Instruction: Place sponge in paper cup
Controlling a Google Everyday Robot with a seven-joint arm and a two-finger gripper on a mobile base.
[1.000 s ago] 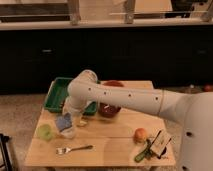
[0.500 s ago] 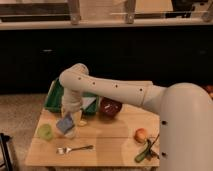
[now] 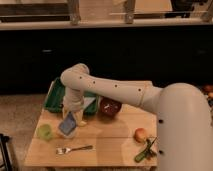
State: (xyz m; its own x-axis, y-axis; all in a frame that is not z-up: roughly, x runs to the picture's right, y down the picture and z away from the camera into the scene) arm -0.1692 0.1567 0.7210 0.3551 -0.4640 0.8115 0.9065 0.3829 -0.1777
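Observation:
The blue sponge hangs tilted at my gripper's fingers, above the left part of the wooden table. My gripper hangs straight down from the white arm, right above and against the sponge's upper right side. It holds the sponge. My gripper's pale fingertips are mostly hidden behind the sponge.
A light green cup stands just left of the sponge. A fork lies in front. A green tray sits behind the gripper, a dark red bowl to the right. An orange fruit and green vegetable lie at the front right.
My arm's elbow has swung left and risen, so the forearm now points more steeply down. The sponge has moved and turned with my gripper.

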